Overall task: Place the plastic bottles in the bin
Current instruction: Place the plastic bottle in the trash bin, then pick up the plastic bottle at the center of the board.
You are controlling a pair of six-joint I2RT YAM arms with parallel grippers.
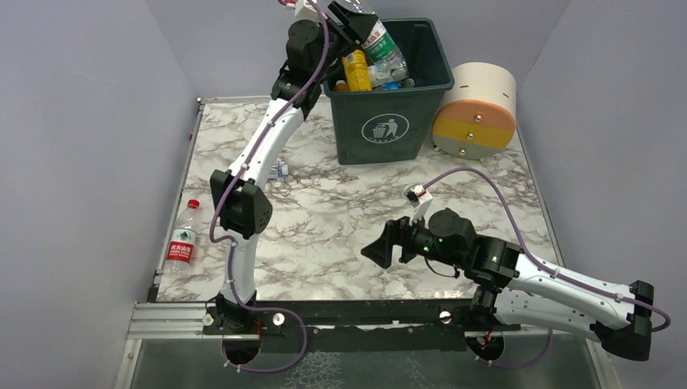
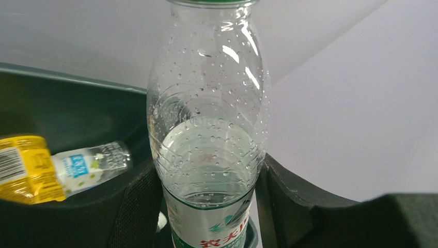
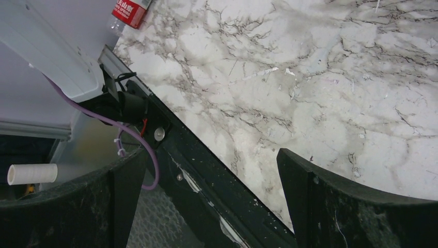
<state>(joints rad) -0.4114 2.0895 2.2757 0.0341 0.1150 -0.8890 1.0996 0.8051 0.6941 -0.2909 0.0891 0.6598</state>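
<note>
Jaws of the left gripper [image 1: 350, 20] clamp a green-capped water bottle [image 1: 379, 40], which slants base-first over the open bin [image 1: 356, 121] just below; the right gripper [image 1: 387, 247] hangs spread wide, empty, near the table [image 1: 340, 211].

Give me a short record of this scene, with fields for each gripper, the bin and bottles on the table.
left gripper: shut on a clear bottle, over the bin
right gripper: open, empty, over the table
bin: holds a yellow bottle and others
on table: red-labelled bottle at the left edge; second bottle by the left arm
</note>
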